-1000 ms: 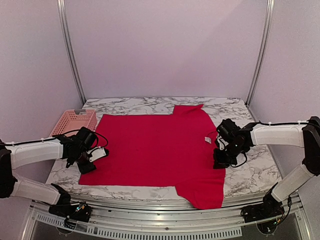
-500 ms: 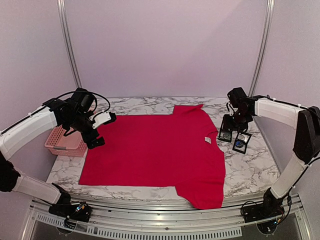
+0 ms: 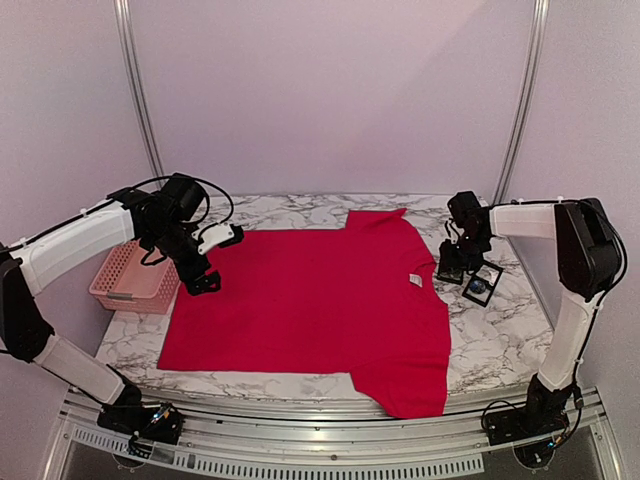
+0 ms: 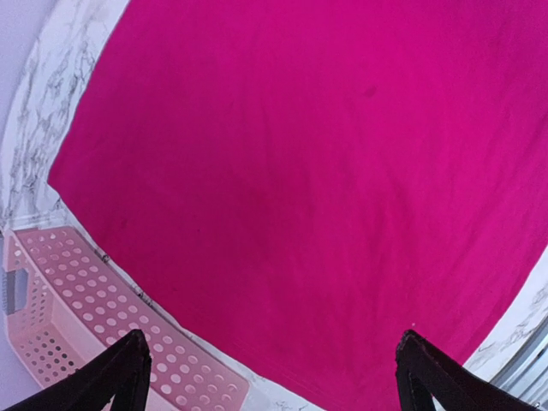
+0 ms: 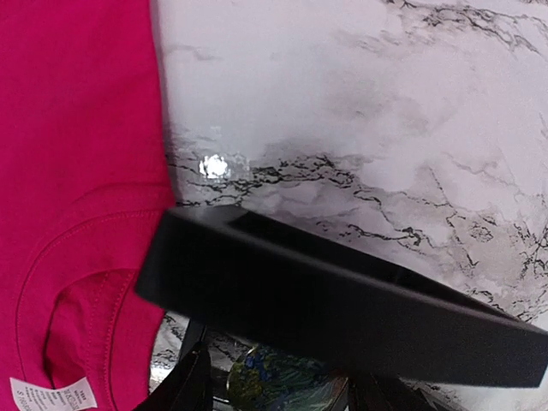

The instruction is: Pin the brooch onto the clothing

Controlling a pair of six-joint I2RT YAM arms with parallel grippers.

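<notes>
Marbled worktop (image 3: 510, 350), pale lilac walls behind, and I'm watching both arms live. Left gripper (image 4: 272, 347): jaws spread wide apart with nothing between them, hanging above the left part of the red T-shirt (image 3: 320, 300). Just beside that edge of the fabric sits the pink perforated basket (image 4: 94, 342).

Right gripper (image 3: 450, 270): jaws partly apart, pointed down at the small black box (image 3: 497, 274) on bare marble just right of the shirt's collar. Through the right wrist camera I get a blue-green brooch (image 5: 274, 381) low in view, between my two fingers. Whether either one touches it, I cannot tell. One black edge of the box cuts across that view above it.

Working outward: the T-shirt lies spread flat across the middle of the worktop, collar towards the right arm, white neck label (image 3: 417, 279) showing. One sleeve points at the back wall, the other reaches the near edge. The brooch is off the fabric, over by the box.
</notes>
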